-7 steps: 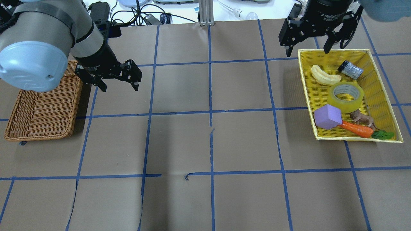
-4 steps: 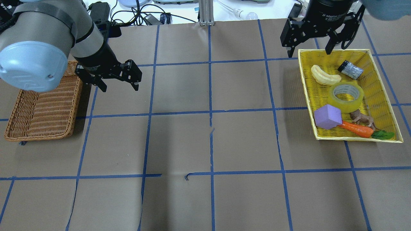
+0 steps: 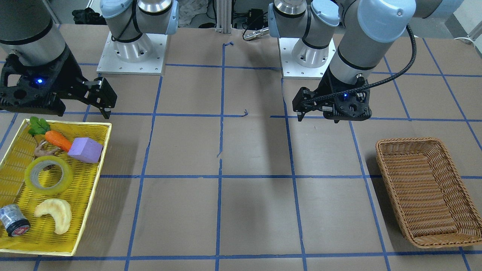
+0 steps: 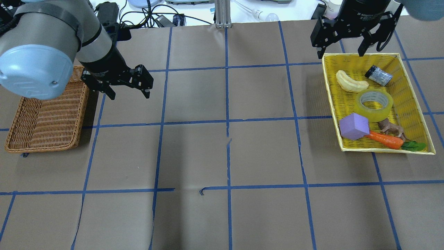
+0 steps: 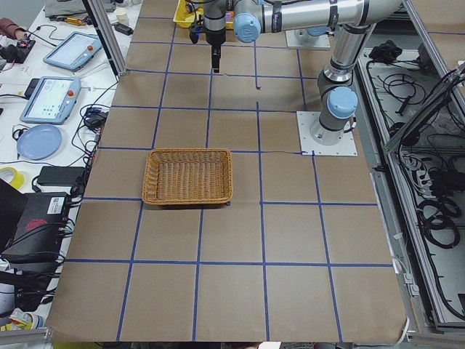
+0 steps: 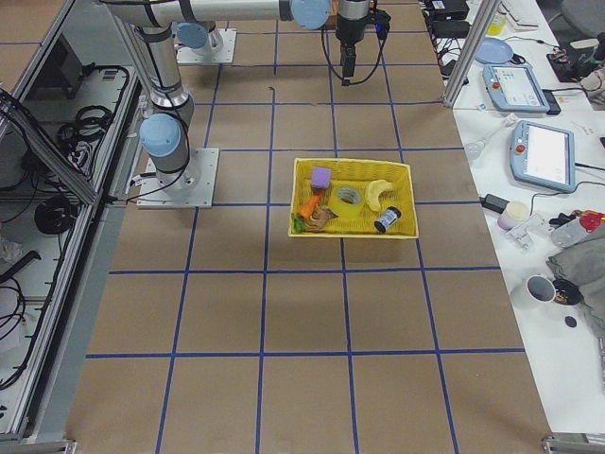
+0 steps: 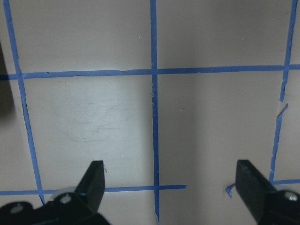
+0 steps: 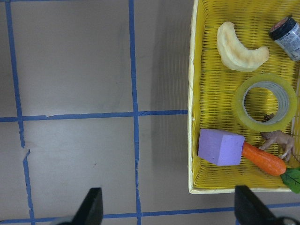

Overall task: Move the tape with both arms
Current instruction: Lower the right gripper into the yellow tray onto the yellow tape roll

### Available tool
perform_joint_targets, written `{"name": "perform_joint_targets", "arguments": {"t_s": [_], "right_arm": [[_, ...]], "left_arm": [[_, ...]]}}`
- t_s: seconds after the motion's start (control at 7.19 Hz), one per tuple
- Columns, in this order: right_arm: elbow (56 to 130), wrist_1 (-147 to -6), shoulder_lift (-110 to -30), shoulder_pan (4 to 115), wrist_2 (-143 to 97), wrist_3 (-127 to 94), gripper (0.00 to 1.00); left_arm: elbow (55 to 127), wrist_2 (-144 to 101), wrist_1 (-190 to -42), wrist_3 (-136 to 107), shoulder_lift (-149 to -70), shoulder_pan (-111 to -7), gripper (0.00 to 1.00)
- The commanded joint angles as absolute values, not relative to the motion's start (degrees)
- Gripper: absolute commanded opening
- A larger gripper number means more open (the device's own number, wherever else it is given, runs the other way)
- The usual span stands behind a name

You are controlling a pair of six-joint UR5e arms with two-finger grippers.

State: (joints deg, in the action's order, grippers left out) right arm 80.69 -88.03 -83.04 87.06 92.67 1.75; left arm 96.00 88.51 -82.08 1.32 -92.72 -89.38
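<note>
The yellow tape roll [image 4: 374,105] lies flat in the yellow basket [image 4: 381,150] on the table [image 4: 263,152], just beside a purple block [image 4: 353,126]. The right gripper [image 4: 340,55] hovers at the basket's far edge, fingers [image 4: 362,48] spread wide and empty; the left gripper [image 4: 130,96], equally wide, hangs beside a wicker basket [image 4: 45,118].

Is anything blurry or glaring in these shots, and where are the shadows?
Left wrist view: pale glare on the table, left fingers blurred. Right wrist view: tape sharp, right fingers blurred. Overhead view: soft shadow beside the wicker basket.
</note>
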Motion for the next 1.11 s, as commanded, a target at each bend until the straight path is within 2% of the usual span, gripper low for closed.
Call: {"name": "perform_joint_targets", "arguments": {"t_s": [0.0,0.56,0.7,0.97], "right_arm": [[80.8,-90.3,-81.3,85.6,92.9,4.8,1.00],[81.6,-96.0,-73.9,74.0,93.3,24.5,1.00],[85.2,-101.6,-72.6,70.1,93.0,32.3,1.00],[97.2,-118.9,-71.1,64.5,92.4,41.1,1.00]], "left_arm": [[96.1,88.5,-82.1,1.3,-92.8,-89.4,1.00],[96.1,88.5,-82.1,1.3,-92.7,-89.4,1.00],[96.0,88.5,-82.1,1.3,-92.8,-89.3,1.00],[96.1,88.5,-82.1,1.3,-92.8,-89.4,1.00]]}}
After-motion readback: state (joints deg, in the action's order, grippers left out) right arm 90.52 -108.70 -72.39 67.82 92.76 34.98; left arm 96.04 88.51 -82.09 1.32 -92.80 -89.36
